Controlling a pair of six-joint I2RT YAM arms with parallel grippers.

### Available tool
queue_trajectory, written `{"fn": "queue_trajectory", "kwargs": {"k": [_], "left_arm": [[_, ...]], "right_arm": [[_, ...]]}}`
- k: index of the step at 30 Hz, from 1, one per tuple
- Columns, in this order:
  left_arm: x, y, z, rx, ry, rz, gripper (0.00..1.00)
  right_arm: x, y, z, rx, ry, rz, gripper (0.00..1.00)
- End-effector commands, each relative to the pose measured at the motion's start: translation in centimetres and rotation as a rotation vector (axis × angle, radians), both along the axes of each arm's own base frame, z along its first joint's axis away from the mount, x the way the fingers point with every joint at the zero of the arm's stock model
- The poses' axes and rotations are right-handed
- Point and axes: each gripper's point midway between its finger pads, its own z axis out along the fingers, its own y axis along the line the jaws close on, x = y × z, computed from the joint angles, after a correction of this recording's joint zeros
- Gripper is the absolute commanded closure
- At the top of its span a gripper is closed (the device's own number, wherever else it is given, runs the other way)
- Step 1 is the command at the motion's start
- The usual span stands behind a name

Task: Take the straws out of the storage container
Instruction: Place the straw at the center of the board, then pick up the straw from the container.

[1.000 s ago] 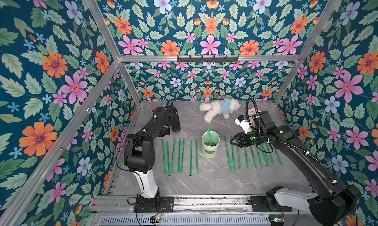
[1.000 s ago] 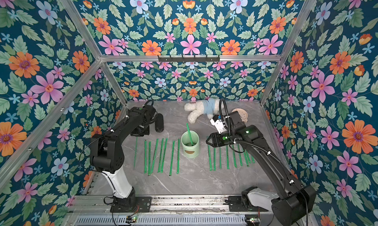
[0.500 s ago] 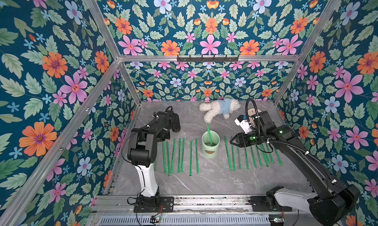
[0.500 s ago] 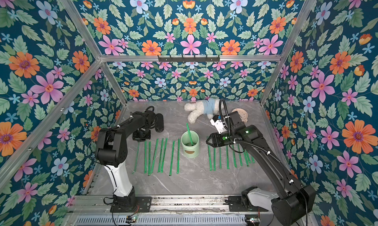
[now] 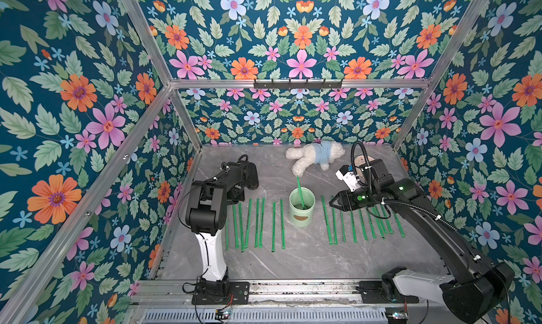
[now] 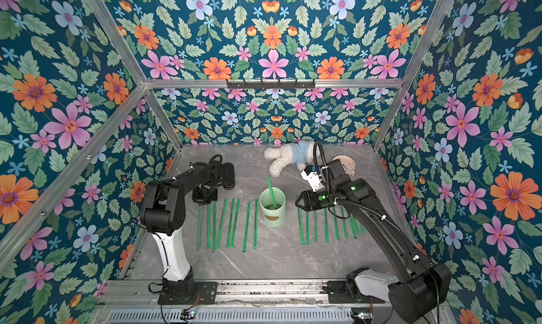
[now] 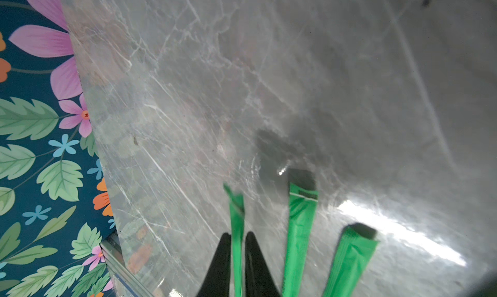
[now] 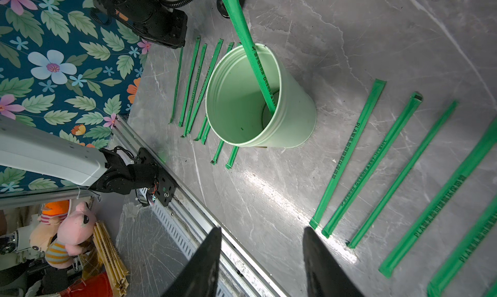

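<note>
The left gripper [image 7: 238, 236] sits low by the table's [image 5: 293, 258] left edge, its fingers close on either side of a straw [image 7: 236, 217] that lies along the table. Whether they pinch it or merely flank it cannot be told. Just beside it lie more straws [image 7: 300, 228], a row running front to back between the left edge and the cup [image 5: 308, 209].

The right gripper [image 8: 262, 228] hangs released and empty, jaws well apart, over the far ends of the row of straws [image 8: 347, 153] on the cup's right, and it faces the cup.

The cup stands upright mid-table. A last straw [image 5: 299, 190] stands in it, leaning toward the back edge.

The step in hand looks like setting a straw down at the left row's outer side, and the task seems nearly done. The next move probably calls for closing on the last straw above the rim. It should then be drawn out along its lean, so the light cup does not tip, and laid beside a row.
</note>
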Motion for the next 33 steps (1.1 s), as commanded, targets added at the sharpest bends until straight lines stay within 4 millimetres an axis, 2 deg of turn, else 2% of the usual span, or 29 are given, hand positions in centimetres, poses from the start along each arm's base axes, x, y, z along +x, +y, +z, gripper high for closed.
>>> {"fn": "queue_trajectory", "kwargs": {"k": [1, 4, 7, 10, 13, 17, 20, 23, 27, 33], "left_arm": [[-0.2, 0.2, 0.1, 0.007, 0.007, -0.003, 0.81], [-0.2, 0.2, 0.3, 0.010, 0.004, -0.003, 0.79], [0.1, 0.2, 1.3, 0.007, -0.029, 0.004, 0.76], [0.8, -0.5, 3.6, -0.039, -0.112, 0.013, 0.74], [1.7, -2.0, 7.3, -0.118, -0.227, 0.004, 0.74], [2.6, -6.0, 13.3, -0.257, -0.413, -0.057, 0.75], [2.7, -11.2, 18.3, -0.409, -0.592, -0.160, 0.75], [1.9, -15.6, 22.0, -0.538, -0.734, -0.246, 0.75], [0.5, -19.2, 22.8, -0.671, -0.791, -0.295, 0.75], [-1.0, -23.1, 20.9, -0.729, -0.787, -0.349, 0.72]], "right_arm": [[0.2, 0.0, 0.2, -0.001, -0.016, 0.004, 0.50], [0.2, 0.0, 0.2, -0.002, -0.016, 0.004, 0.49], [0.2, 0.0, 0.1, -0.002, -0.015, 0.004, 0.50], [0.2, 0.0, 0.2, -0.001, -0.016, 0.004, 0.49], [0.3, 0.0, 0.2, -0.002, -0.015, 0.003, 0.50], [0.3, 0.1, 0.1, -0.001, -0.012, 0.002, 0.50], [0.3, 0.0, 0.1, 0.000, -0.018, -0.002, 0.50], [0.4, -0.1, 0.0, 0.000, -0.016, -0.010, 0.50], [0.4, -0.2, 0.0, -0.003, -0.009, -0.012, 0.49], [0.6, -0.4, 0.0, -0.004, -0.009, -0.021, 0.50]]}}
